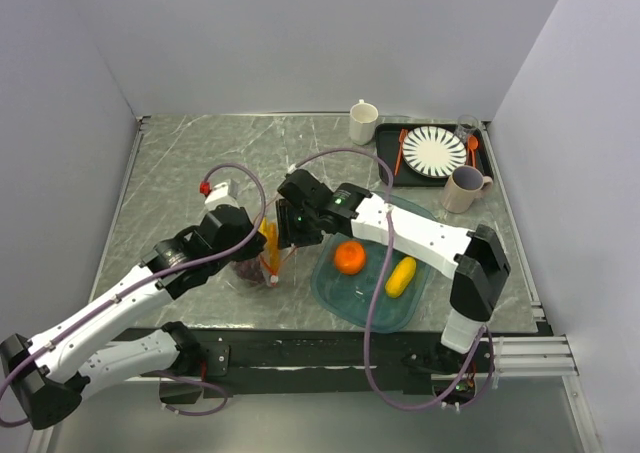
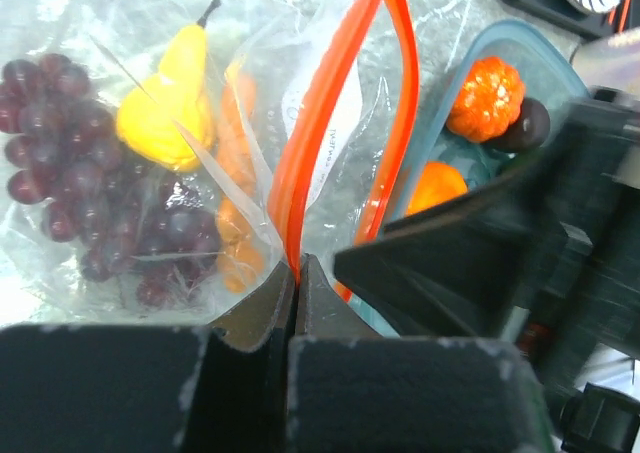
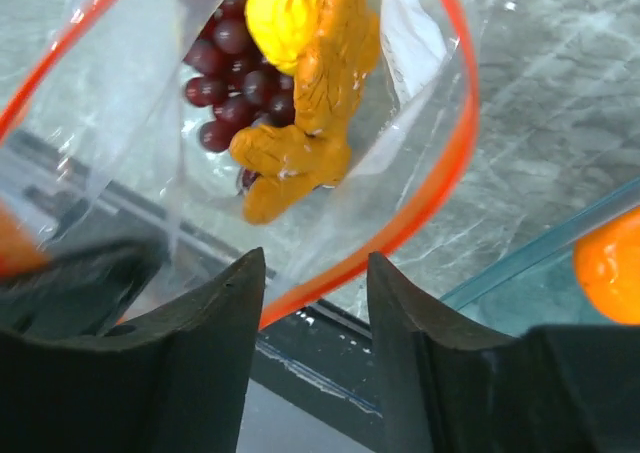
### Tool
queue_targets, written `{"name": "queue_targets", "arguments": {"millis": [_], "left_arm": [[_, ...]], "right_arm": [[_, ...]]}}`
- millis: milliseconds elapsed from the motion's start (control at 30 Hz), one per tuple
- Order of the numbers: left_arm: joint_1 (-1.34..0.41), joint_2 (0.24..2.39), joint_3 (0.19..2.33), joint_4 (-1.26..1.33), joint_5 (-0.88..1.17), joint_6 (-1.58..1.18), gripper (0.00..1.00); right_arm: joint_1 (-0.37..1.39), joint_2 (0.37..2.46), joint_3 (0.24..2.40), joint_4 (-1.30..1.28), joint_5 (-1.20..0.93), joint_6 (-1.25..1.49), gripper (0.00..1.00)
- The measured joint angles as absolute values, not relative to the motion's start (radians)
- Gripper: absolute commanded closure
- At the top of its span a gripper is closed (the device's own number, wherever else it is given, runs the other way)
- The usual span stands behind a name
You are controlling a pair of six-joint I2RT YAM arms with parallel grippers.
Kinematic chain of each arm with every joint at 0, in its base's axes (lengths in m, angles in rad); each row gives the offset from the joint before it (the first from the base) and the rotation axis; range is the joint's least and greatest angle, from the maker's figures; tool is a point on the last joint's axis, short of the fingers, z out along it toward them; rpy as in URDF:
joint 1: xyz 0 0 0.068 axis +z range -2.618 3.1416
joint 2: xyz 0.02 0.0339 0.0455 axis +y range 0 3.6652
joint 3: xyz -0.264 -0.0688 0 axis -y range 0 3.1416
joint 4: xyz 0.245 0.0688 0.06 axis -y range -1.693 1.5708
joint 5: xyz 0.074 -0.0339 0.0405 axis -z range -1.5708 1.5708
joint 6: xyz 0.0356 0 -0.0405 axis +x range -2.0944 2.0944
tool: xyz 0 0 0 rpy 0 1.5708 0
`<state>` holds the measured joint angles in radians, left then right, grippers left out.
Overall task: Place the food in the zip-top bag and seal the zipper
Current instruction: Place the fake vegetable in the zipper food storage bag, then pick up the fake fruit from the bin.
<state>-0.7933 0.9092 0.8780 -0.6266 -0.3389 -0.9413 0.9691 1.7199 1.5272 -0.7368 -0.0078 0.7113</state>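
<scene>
The left pincer [image 2: 297, 273] is clenched on the zipper [image 2: 330, 103] of the bag [image 1: 250, 271], which sits on the surface [image 1: 180, 173] just left of the tray [image 1: 335, 295] with its mouth open. The right pincer [image 3: 312, 273] is released: its jaws stand apart, and the bag's rim runs between them unpressed.

In the bag are grapes [image 2: 60, 153], a yellow pear [image 2: 165, 113] and a lumpy orange piece [image 3: 300, 143], all blurred by plastic glare. In the tray are an orange [image 1: 349, 257] and a yellow piece [image 1: 400, 276]. A dark plum [image 2: 530, 123] shows only from the left wrist, at the edge of the right arm. From overhead, both pincers cover much of the bag.
</scene>
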Motion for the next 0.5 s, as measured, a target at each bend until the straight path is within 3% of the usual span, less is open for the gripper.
{"name": "queue_targets", "arguments": {"millis": [67, 233, 367, 500], "left_arm": [[-0.793, 0.897, 0.878, -0.64, -0.353, -0.946, 0.99], [-0.793, 0.866, 0.879, -0.665, -0.381, -0.951, 0.99], [-0.793, 0.866, 0.879, -0.667, -0.382, -0.956, 0.99], [-0.793, 0.865, 0.879, -0.666, -0.381, -0.956, 0.99]], "right_arm": [[0.969, 1.689, 1.512, -0.726, -0.004, 0.706, 0.43], [0.965, 1.477, 1.378, -0.717, 0.104, 0.727, 0.25], [0.875, 1.252, 1.201, -0.697, 0.164, 0.766, 0.23], [0.716, 1.164, 1.018, -0.643, 0.123, 0.783, 0.21]]}}
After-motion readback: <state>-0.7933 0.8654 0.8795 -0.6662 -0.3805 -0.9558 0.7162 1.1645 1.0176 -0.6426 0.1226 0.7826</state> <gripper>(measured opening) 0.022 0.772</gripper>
